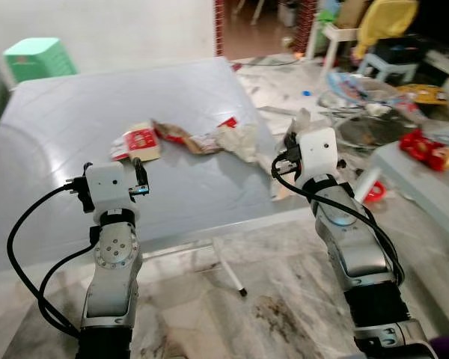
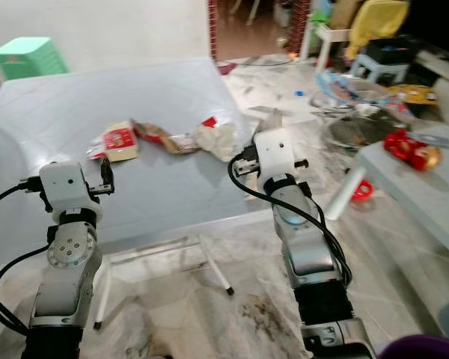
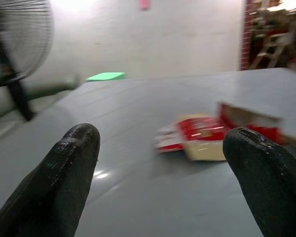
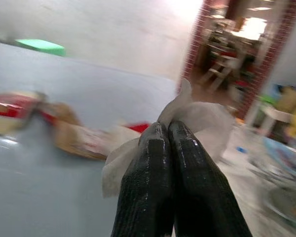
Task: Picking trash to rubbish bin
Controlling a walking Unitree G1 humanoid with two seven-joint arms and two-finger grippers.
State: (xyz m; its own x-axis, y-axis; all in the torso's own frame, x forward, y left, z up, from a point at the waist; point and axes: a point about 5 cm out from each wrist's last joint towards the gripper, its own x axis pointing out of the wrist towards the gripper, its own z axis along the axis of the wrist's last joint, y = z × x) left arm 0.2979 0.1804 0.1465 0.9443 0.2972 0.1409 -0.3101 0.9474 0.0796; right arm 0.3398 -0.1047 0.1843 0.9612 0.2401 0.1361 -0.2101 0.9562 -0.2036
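Trash lies in a row on the grey table [image 1: 67, 112]: a red and cream box [image 1: 137, 142], a brown and red wrapper [image 1: 183, 137] and crumpled white paper [image 1: 238, 140]. My left gripper [image 3: 163, 137] hovers low over the table's near part, open, with the box [image 3: 200, 138] a short way ahead of its fingertips. My right gripper [image 4: 168, 131] is shut on a white tissue [image 4: 197, 116], held up beside the table's right edge; the tissue [image 1: 301, 122] sticks up above the right wrist.
A green stool [image 1: 39, 56] stands behind the table, and a fan [image 3: 17, 44] off its left side. On the right are a low table [image 1: 419, 183] with red items, bowls and clutter on the floor, and a yellow chair [image 1: 385, 22]. A table leg [image 1: 228, 268] slants down in front.
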